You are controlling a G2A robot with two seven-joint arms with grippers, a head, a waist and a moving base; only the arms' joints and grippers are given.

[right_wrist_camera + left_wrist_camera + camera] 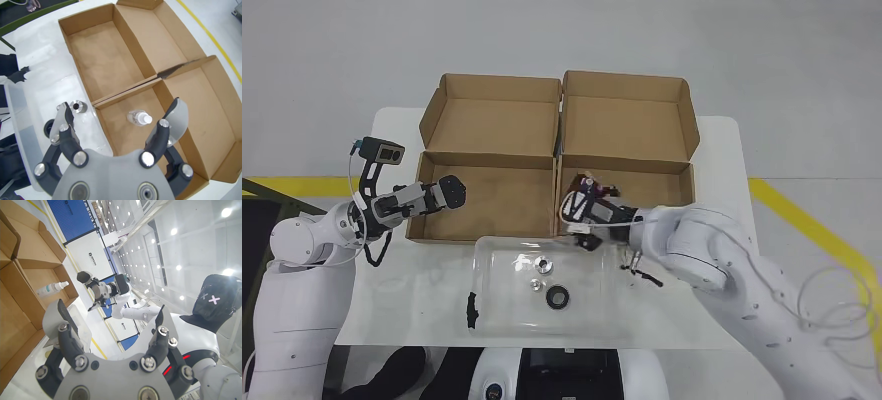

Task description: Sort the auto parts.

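White table, spray bottle upright in box, nozzle up, left gripper spread, right gripper spread

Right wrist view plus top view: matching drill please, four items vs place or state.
Items:
1. bottle
2. cylinder
3. ring
4. right gripper

Place or state:
A. open, holding nothing
B. silver, in the tray
C. standing in a box
D. black, in the tray

Pairs: 1-C, 2-B, 3-D, 4-A
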